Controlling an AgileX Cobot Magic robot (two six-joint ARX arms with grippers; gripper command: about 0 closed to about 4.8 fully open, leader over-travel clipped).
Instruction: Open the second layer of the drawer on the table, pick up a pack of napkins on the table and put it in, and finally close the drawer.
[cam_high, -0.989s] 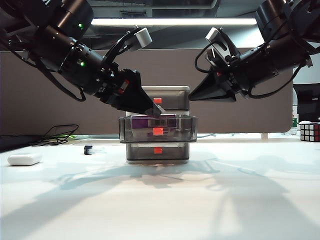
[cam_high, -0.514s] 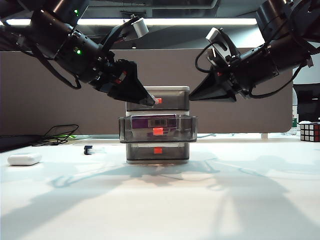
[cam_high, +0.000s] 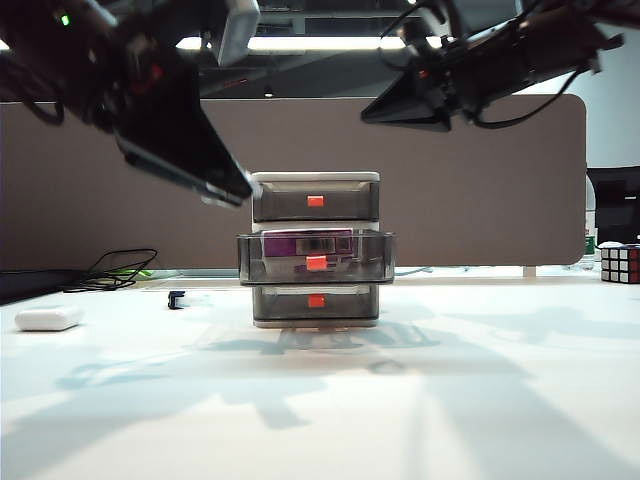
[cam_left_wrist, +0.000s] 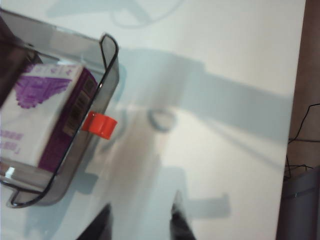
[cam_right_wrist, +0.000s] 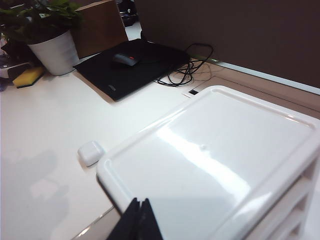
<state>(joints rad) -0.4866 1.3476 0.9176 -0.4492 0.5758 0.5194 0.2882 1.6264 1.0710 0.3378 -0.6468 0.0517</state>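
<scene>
Pack (cam_high: 305, 243) inside pulled-out middle drawer (cam_high: 370, 262). Left gripper (cam_high: 235, 190) lifted clear since release, now 10 o'clock of unit (cam_high: 350, 177), fingers apart, empty. Right gripper (cam_high: 375, 112) raised to 1 o'clock, fingers pressed together. Remaining: push drawer shut.

One drawer unit (cam_high: 315, 250) on the counter (cam_high: 400, 400), and that's three drawers stacked in it, with three red tabs, one per drawer. One napkin pack (cam_high: 306, 243), sitting in the middle drawer (cam_high: 315, 258). One white case (cam_high: 48, 319) off to the left. One puzzle cube (cam_high: 619, 264) at the far right edge. One small dark bit (cam_high: 177, 298) near the cables (cam_high: 115, 270). Two arms overhead, so two grippers: left (cam_high: 225, 190), right (cam_high: 375, 112). And one plant pot (cam_right_wrist: 51, 52), one mouse (cam_right_wrist: 125, 59), one black mat (cam_right_wrist: 137, 67) out behind.
</scene>
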